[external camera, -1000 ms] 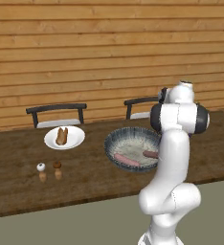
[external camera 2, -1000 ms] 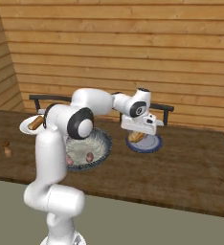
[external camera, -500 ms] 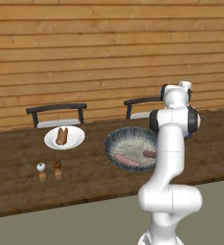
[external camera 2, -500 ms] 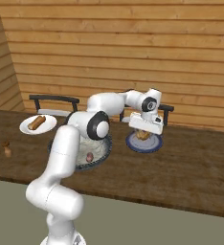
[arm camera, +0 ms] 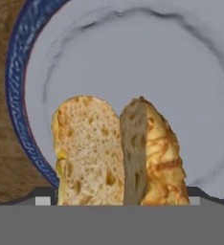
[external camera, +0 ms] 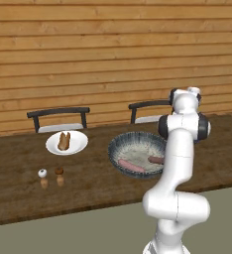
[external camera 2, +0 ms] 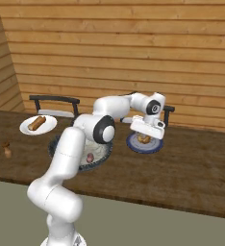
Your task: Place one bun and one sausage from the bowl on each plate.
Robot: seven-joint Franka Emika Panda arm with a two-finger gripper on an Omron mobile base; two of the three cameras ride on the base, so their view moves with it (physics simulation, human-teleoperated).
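Observation:
The blue-grey plate [external camera 2: 155,146] [arm camera: 18,95] lies right of the bowl [external camera 2: 61,153] [external camera: 119,149] and carries a split golden bun [arm camera: 118,153] [external camera 2: 143,139]. My gripper [external camera 2: 145,135] holds that bun, its jaws standing wide to either side of it. In the bowl lie a pink sausage [external camera: 131,165] and a browner one [external camera: 156,159]. The white plate [external camera: 78,145] [external camera 2: 48,126] sits at the far left with a brown piece of food [external camera: 64,141] [external camera 2: 36,123] on it. My arm hides the blue-grey plate in the left base view.
A salt shaker [external camera: 42,177] and a pepper shaker [external camera: 60,175] stand near the table's front left. Two dark chairs [external camera: 58,116] [external camera: 146,108] stand behind the wooden table [external camera: 19,163], in front of a plank wall. Bare wood stretches right of the blue-grey plate.
The arm's elbow has swung right toward the blue-grey plate, and the hand has sunk a little with the bun. The jaws have stayed wide.

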